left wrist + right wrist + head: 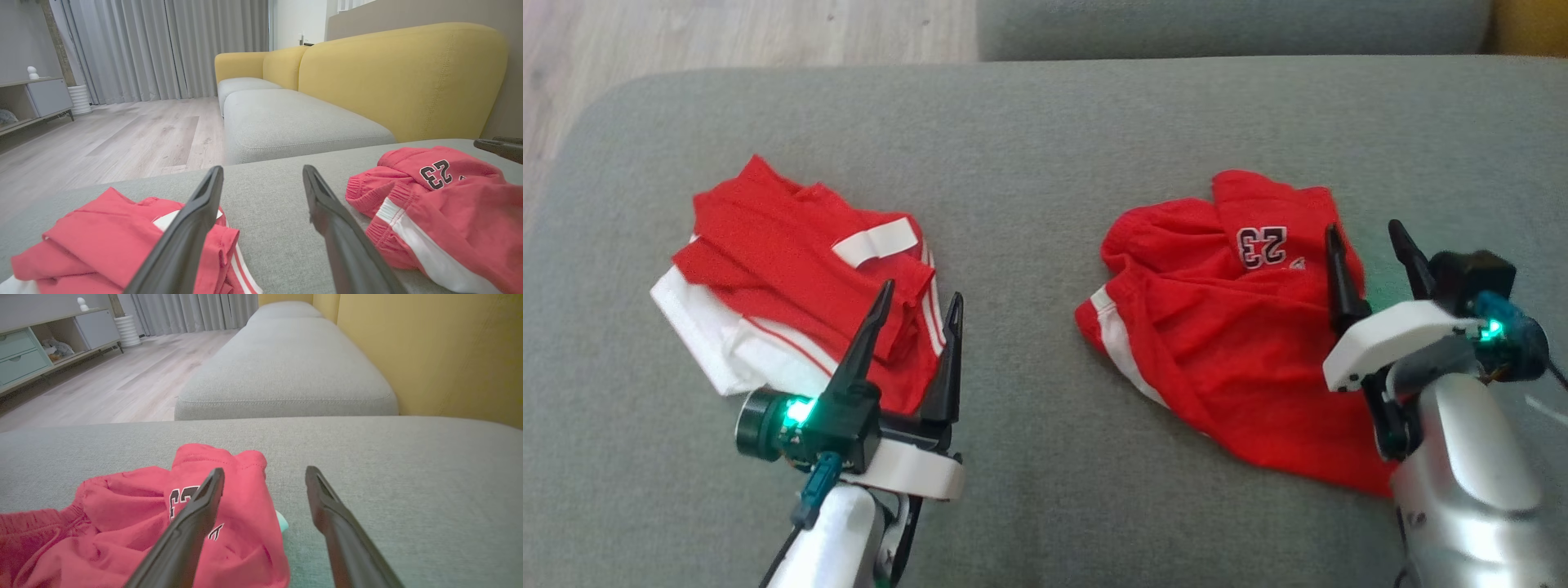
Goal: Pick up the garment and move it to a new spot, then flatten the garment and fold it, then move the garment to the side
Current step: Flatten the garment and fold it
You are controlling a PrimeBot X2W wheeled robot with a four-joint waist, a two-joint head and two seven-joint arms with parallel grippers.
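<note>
A crumpled red garment (pixel 1225 327), shorts with a white side stripe and the number 23, lies on the right of the grey cushion (pixel 1045 147). My right gripper (pixel 1364 229) hovers open over its right edge, holding nothing. In the right wrist view the gripper (pixel 265 470) has one finger above the red cloth (pixel 122 510) and the other above bare cushion. A folded red and white pile (pixel 800 278) lies on the left. My left gripper (pixel 920 292) stands open at the pile's near right corner, empty. The left wrist view has its gripper (pixel 262 169) between the pile (pixel 102 241) and the shorts (pixel 441 196).
Wooden floor (pixel 727 33) lies beyond the cushion's far left edge. A second grey seat cushion (pixel 294 118) and a yellow sofa back (pixel 400 73) stand behind. A low cabinet (pixel 41 347) sits against the far wall. Bare cushion separates the two garments.
</note>
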